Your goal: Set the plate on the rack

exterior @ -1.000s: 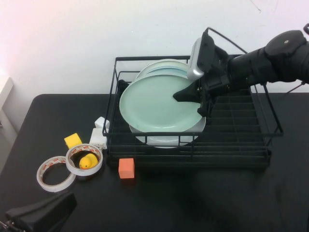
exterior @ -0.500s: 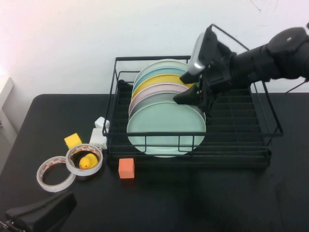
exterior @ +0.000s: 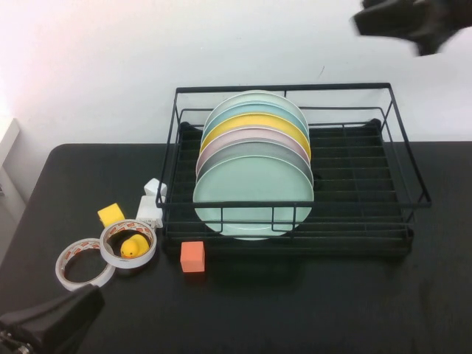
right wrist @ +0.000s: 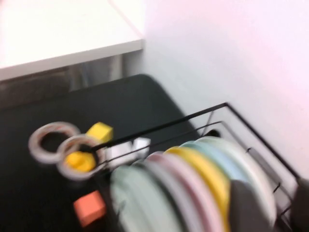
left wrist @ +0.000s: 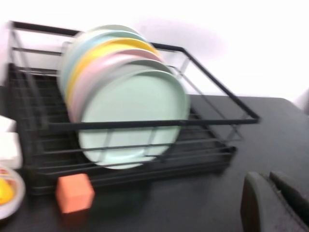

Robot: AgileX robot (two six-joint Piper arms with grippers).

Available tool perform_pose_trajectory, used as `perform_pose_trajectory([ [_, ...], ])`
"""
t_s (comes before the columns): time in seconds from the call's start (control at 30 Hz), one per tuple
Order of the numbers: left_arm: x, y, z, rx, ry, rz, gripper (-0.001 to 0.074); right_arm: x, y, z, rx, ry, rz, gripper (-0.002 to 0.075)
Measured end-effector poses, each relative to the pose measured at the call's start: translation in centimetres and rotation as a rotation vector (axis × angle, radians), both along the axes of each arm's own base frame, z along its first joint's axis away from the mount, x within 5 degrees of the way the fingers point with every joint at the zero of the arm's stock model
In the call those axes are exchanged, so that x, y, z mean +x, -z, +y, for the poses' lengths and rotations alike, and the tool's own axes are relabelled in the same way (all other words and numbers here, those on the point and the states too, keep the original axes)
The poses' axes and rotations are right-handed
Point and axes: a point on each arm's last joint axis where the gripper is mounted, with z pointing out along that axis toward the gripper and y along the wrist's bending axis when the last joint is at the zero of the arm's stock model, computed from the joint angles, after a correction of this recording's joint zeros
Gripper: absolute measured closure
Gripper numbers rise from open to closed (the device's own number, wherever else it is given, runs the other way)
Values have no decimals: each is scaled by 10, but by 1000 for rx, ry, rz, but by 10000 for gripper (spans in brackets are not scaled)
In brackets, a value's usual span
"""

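The pale mint-green plate (exterior: 254, 195) stands on edge in the black wire rack (exterior: 369, 221), at the front of a row of plates. Nothing touches it. It also shows in the left wrist view (left wrist: 135, 116) and the right wrist view (right wrist: 140, 203). My right gripper (exterior: 402, 22) is high above the rack's back right corner, open and empty; its fingers (right wrist: 248, 208) are spread apart. My left gripper (exterior: 55, 324) is well above the table's front left, shut and empty (left wrist: 275, 198).
Behind the mint plate stand grey, pink, yellow (exterior: 254, 125), teal and whitish plates. In front of the rack lies an orange cube; left of the rack lie two tape rolls (exterior: 82, 264), a yellow duck (exterior: 134, 245), a yellow cube (exterior: 111, 214) and white blocks (exterior: 151, 206).
My right gripper let go of the mint plate, which settled upright at the front of the row. The gripper then rose up and away to the upper right.
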Motion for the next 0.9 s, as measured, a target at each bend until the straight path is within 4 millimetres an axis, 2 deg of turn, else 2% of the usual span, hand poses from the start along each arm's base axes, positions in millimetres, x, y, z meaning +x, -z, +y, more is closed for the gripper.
perform_pose_trajectory([
  [0.07, 2, 1, 3, 13, -38, -2, 736, -22, -16, -9, -24, -44, 11, 622],
  [0.13, 4, 1, 6, 24, -75, -2, 736, -47, -35, -14, -37, -84, -6, 676],
  [0.3, 5, 2, 10, 34, -117, 0, 736, -114, -63, -22, -22, -74, -104, 714],
  [0.43, 5, 2, 10, 34, -117, 0, 737, -168, -70, -31, 17, 21, -233, 717],
  [0.57, 5, 2, 10, 34, -117, 0, 737, -221, -60, -41, 49, 99, -332, 718],
  [0.73, 5, 2, 10, 34, -117, 0, 737, -276, -34, -51, 91, 183, -433, 718],
  [0.9, 5, 2, 10, 36, -117, -1, 737, -312, -4, -57, 122, 222, -493, 718],
])
